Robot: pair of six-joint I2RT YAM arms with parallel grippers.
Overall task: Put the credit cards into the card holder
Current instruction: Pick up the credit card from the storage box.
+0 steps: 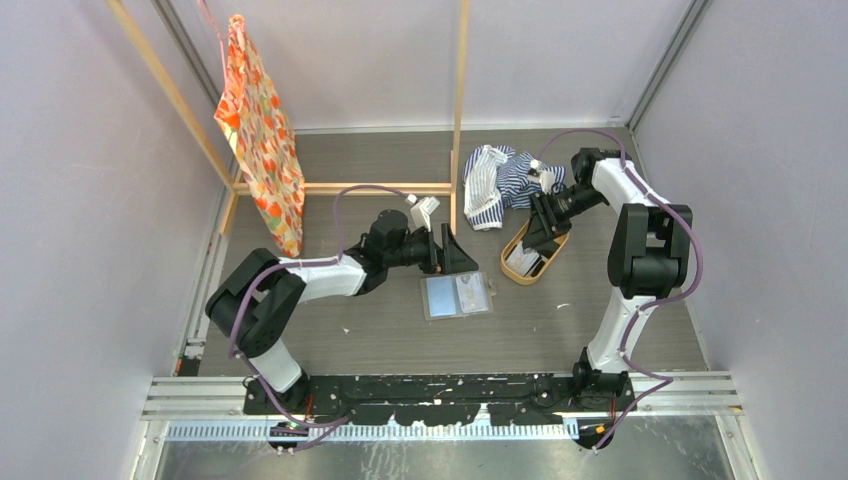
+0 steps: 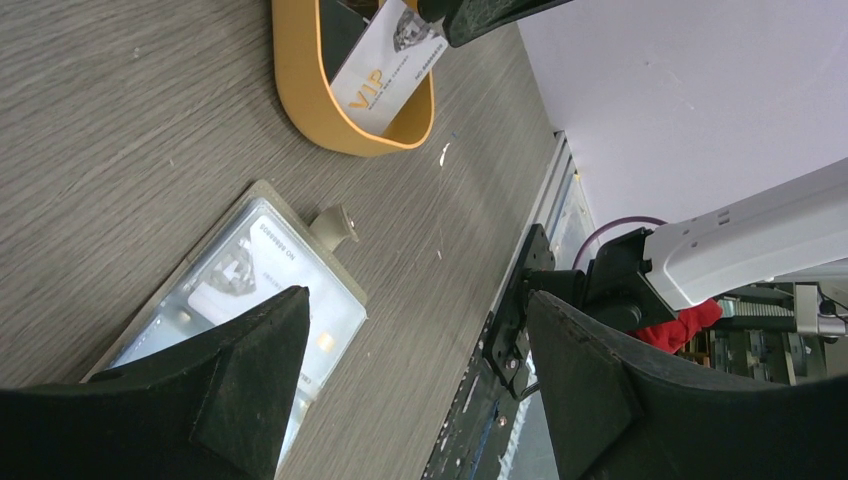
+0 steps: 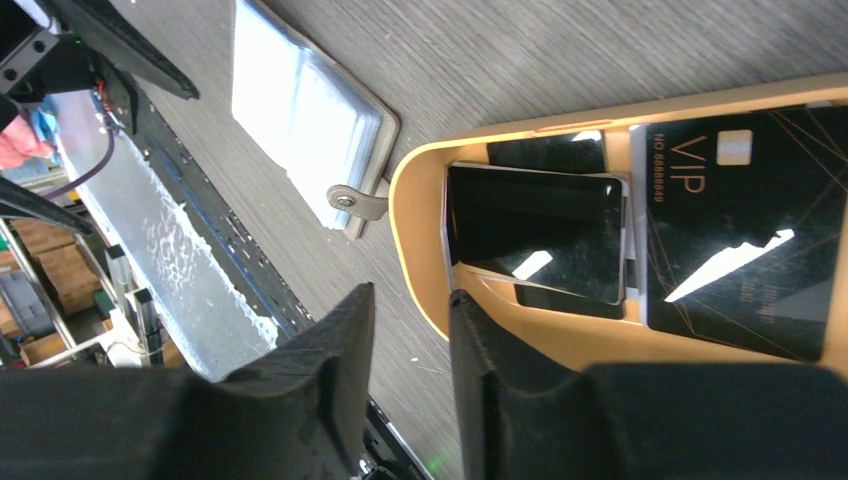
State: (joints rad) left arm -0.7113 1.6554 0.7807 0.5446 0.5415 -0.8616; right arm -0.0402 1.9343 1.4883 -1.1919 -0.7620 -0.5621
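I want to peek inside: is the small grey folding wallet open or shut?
Open: the small grey folding wallet lies spread flat, clear pockets facing up.

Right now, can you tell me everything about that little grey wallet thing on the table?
The card holder lies opened flat on the grey table, beside the orange tray but apart from it. A soft-looking grey border frames shiny clear pockets, with pale cards showing through. A small tab with a metal snap sticks out toward the tray. The left gripper hangs open right above it; it is not touching it.
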